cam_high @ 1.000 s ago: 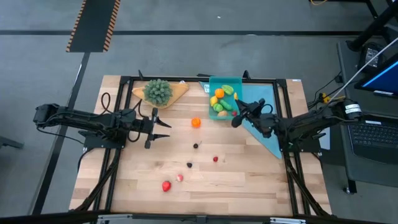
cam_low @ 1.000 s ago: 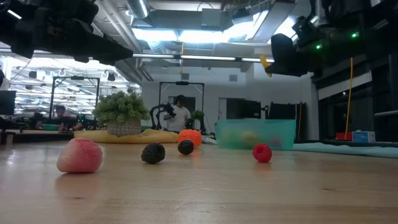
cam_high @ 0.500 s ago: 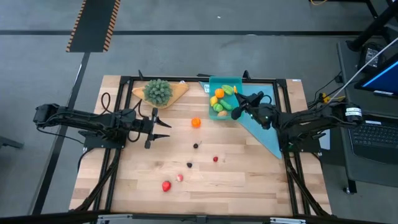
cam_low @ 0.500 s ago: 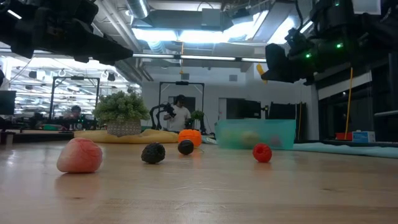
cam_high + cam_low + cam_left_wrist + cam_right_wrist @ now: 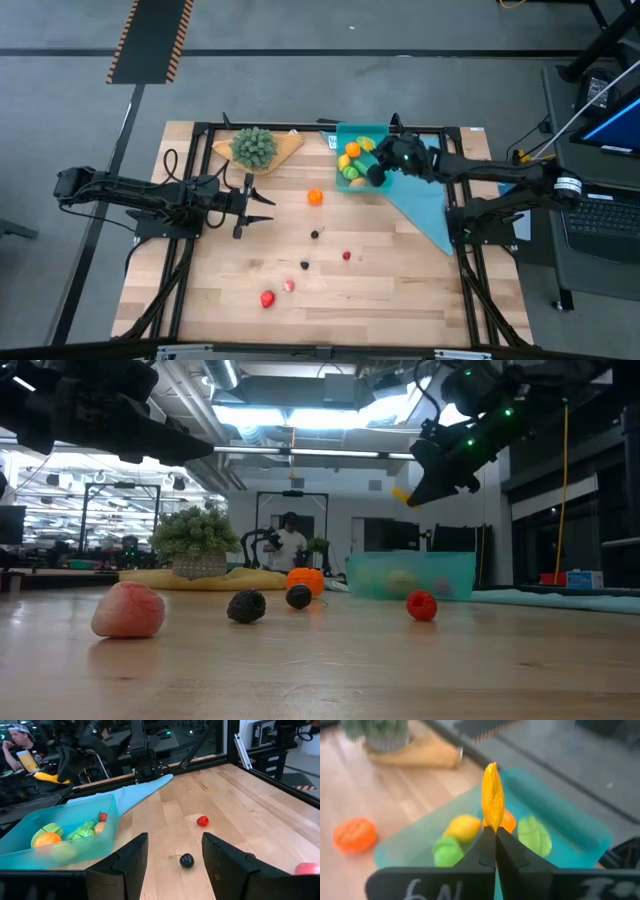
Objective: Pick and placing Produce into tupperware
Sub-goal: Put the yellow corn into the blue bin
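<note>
The teal tupperware (image 5: 378, 130) stands at the table's far side, holding orange, yellow and green produce (image 5: 462, 827). My right gripper (image 5: 376, 172) hovers over it, shut on a thin yellow produce piece (image 5: 492, 795). Loose produce rests on the wood: an orange piece (image 5: 315, 197), two dark ones (image 5: 315, 234), a red one (image 5: 347, 256), a pink one (image 5: 289, 285) and another red one (image 5: 267, 298). My left gripper (image 5: 262, 207) waits open at the left, above the table, nothing between its fingers (image 5: 131, 865). My right gripper pinches the yellow piece's near end (image 5: 493, 824) between its two fingertips. The fingers slant down from the table's right. The piece sticks out beyond the fingertips, lifted clear above the tupperware (image 5: 565, 837).
A bushy green plant on a tan cloth sits at the far left of the tupperware. A light-blue cloth (image 5: 425, 205) lies on the right. Black frame rails (image 5: 300, 128) border the table. People show in the room beyond (image 5: 290, 545).
My right gripper has swung a little toward the table's left and far edge, from beside the cloth to over the tupperware, and has tipped, keeping the yellow piece pinched. Its arm now reaches in from the far right.
</note>
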{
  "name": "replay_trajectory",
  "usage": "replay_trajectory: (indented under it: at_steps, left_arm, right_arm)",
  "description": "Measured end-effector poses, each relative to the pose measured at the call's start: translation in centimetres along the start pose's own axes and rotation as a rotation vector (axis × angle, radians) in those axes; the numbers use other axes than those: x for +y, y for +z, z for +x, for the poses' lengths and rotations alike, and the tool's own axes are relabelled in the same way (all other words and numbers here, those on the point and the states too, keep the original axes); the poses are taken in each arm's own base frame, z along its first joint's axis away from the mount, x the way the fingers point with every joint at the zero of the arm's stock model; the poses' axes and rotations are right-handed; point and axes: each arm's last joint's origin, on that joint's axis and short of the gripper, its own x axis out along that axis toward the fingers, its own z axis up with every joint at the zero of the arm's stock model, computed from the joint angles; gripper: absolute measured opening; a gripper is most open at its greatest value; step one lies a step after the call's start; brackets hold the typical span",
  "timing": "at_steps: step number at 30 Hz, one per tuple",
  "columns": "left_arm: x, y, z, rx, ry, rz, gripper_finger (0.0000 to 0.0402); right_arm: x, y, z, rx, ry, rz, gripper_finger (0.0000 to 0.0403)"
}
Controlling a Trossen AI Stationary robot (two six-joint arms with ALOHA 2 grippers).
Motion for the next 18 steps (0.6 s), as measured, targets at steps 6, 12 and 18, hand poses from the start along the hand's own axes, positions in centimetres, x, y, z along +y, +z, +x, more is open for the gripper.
replay_trajectory:
  at_steps: [6,12,18]
  left_arm:
    - [0.0,0.0,0.0,0.0,0.0,0.001,0.0179]
    - [0.0,0.0,0.0,0.0,-0.001,0.0,0.0179]
    - [0.0,0.0,0.0,0.0,-0.002,-0.007,0.0179]
  right_arm:
    - [-1.1,1.3,-0.6,0.144,0.085,-0.025,0.0001]
    - [-1.5,1.8,-0.3,0.287,0.123,-0.115,0.0001]
    - [-1.6,2.9,0.6,0.383,0.117,-0.166,0.0001]
